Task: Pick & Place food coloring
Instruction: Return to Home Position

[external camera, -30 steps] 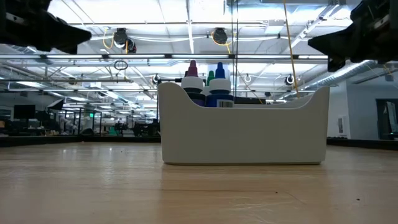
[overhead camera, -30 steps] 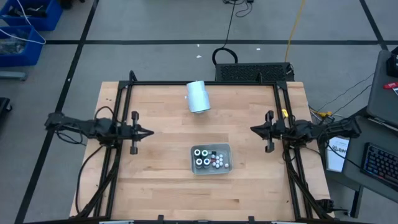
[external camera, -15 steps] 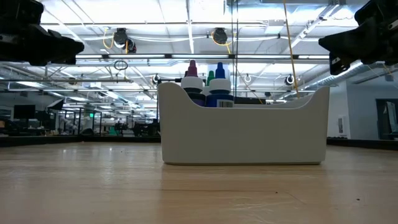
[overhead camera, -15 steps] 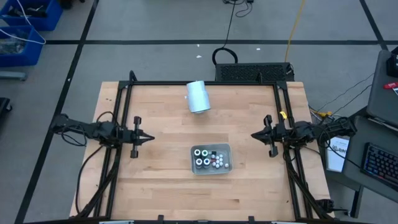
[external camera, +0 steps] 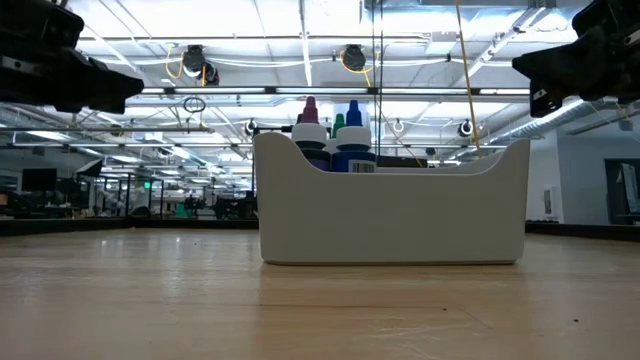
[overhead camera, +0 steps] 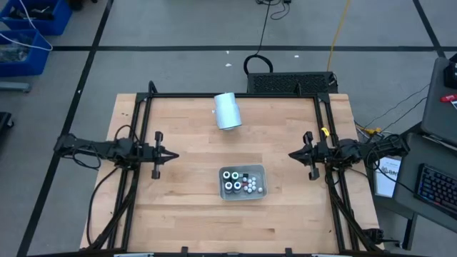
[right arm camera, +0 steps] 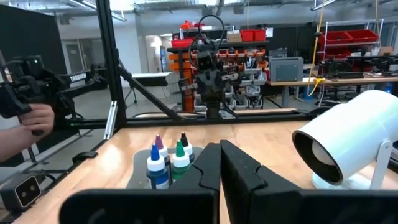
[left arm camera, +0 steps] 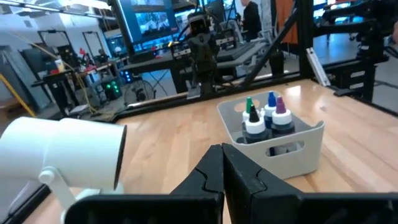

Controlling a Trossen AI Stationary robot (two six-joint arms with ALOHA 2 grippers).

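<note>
A grey tray stands at the table's middle, toward the near edge. The food coloring bottles stand upright in it; their coloured tips rise above its rim. My left gripper hovers shut above the table's left side and points level at the middle. My right gripper hovers shut above the right side, facing it. Neither gripper has anything between its fingers, and both are well clear of the tray.
A pale cylinder on a small foot lies at the table's far middle. Black frame rails run along the table's far, left and right edges. A person's hand shows beyond the table.
My left gripper has come down a little, staying shut and level. My right gripper has swung slightly toward the near edge. The tray and bottles have kept still.
</note>
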